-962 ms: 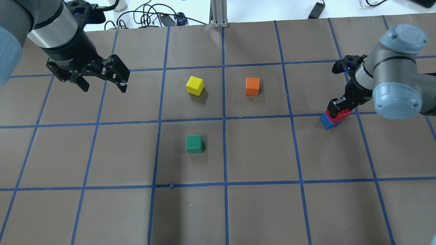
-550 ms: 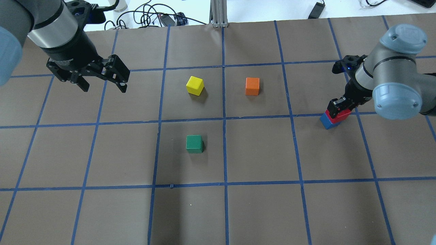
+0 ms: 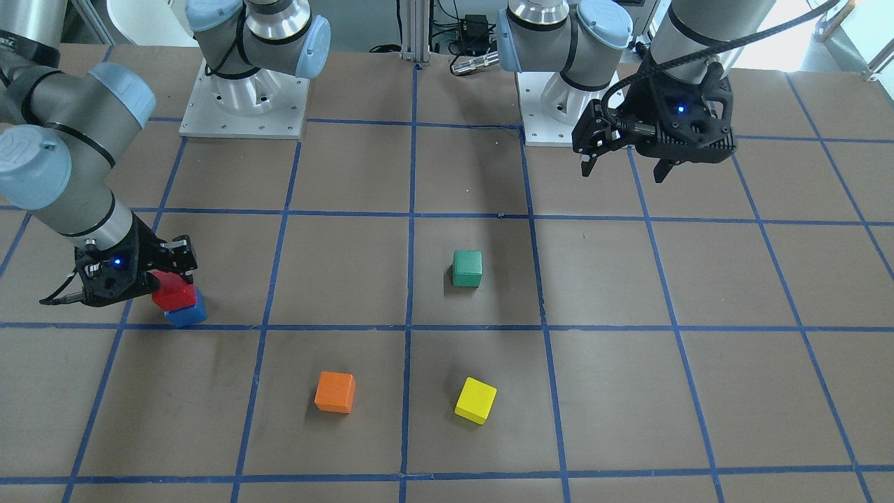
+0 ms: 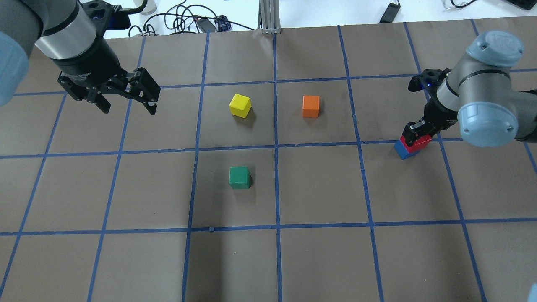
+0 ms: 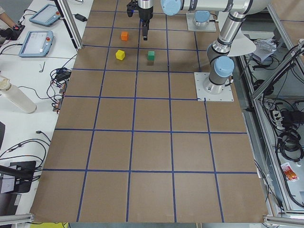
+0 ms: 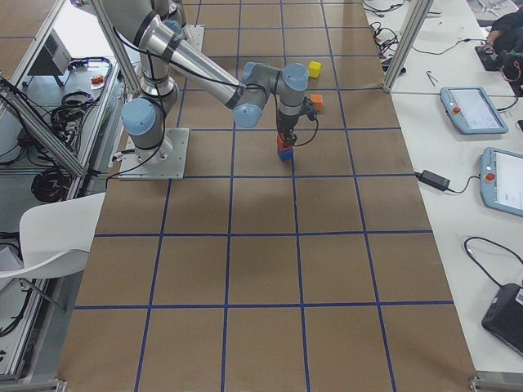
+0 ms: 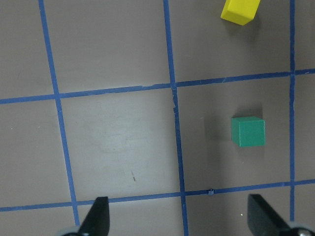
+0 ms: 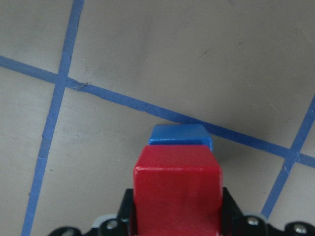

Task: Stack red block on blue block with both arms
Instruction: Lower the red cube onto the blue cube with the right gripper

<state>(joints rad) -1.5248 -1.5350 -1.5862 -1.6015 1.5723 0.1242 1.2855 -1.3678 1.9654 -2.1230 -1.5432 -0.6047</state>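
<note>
Now the red block (image 4: 418, 143) sits on the blue block (image 4: 402, 151) near the desk's (image 4: 319, 251) right edge, beside a tape line, pinched between the fingers of the right hand (image 4: 416, 136). From the front the red looks set a little off the blue's centre, and the wrist view shows a strip of blue past the red's far edge, so the two faces do not line up fully. That offset is the main risk: if the overhang is large, the red may tip or slide once the fingers part. A finger that sticks to a painted face, or lifts off at a slant, could also drag the red away or nudge the blue. The left hand (image 4: 128, 107) hangs well apart over the far left of the desk, fingers spread and holding nothing. Count: one red, one blue, one green (image 4: 239, 177), one yellow (image 4: 240, 105), one orange (image 4: 311, 106), so five blocks; two arms, two hands.
</note>
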